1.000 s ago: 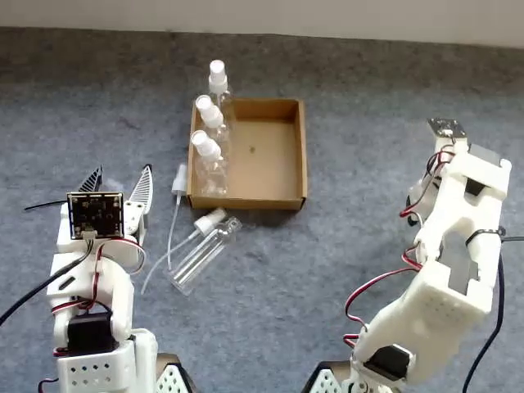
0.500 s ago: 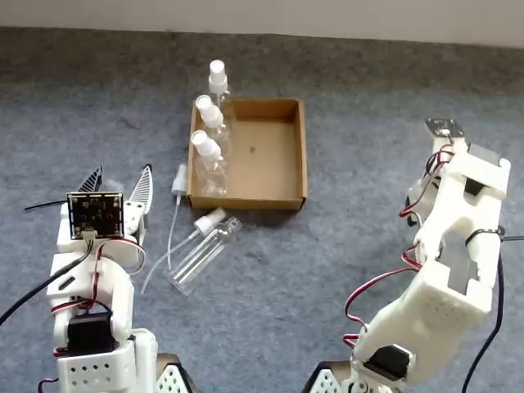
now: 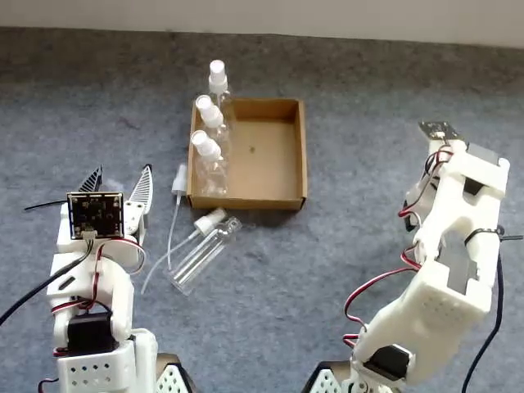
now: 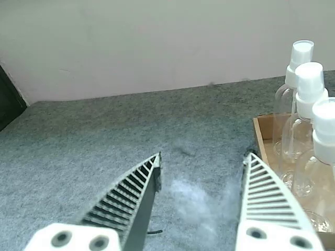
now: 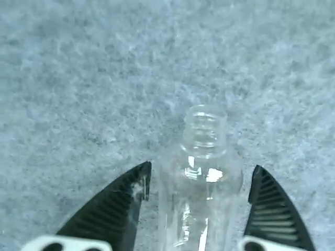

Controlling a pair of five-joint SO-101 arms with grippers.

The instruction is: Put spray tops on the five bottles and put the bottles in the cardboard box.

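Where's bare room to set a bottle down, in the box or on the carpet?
Free: right half of the cardboard box, beside three capped bottles along its left side; carpet between box and right arm. Crowded: before the box's left corner, lying bottle, loose spray tops and left hand.

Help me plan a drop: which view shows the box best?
The high view: the whole box from above, floor and all four walls. The left wrist view catches one corner beside capped bottles; the right wrist view faces carpet and an uncapped bottle.
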